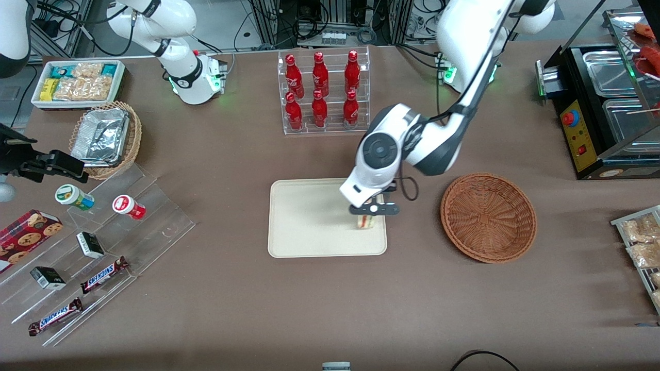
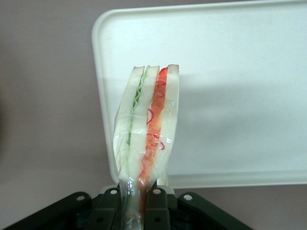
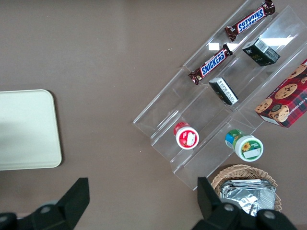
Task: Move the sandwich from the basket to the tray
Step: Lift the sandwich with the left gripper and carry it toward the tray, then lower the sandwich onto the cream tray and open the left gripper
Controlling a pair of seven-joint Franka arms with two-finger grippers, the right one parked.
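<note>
Your worktop (image 1: 289,309) is brown and carries everything here. On it the tray (image 1: 304,221) lies flat, roughly midway along, with the bottle rack (image 1: 324,93) farther from the front camera than it. The basket (image 1: 488,217) sits beside the tray toward the working arm's end, apart from it, and you can see nothing inside it. Toward the parked arm's end you have the clear stepped stand (image 1: 103,257) with two Snickers bars (image 1: 103,274), small dark boxes (image 1: 90,244) and two round tubs (image 1: 128,206); a tan basket of foil containers (image 1: 105,138) and a white bin of snacks (image 1: 78,82) lie farther from the camera than that stand.

Your left arm reaches down over the tray, and the gripper (image 1: 372,210) hangs above the tray's edge nearest the basket. In the wrist view the gripper (image 2: 136,199) shows its dark fingers (image 2: 158,206) pinching the wrapped corner of the sandwich (image 2: 148,129), closed tight on the clear film.

The sandwich (image 1: 365,221) hangs below the gripper over the tray, at the end nearest the basket, cut edge toward the wrist camera: pale bread with a green layer in one half and a red one in the other. You cannot tell from these views whether its lower tip touches the tray or hangs just clear.
</note>
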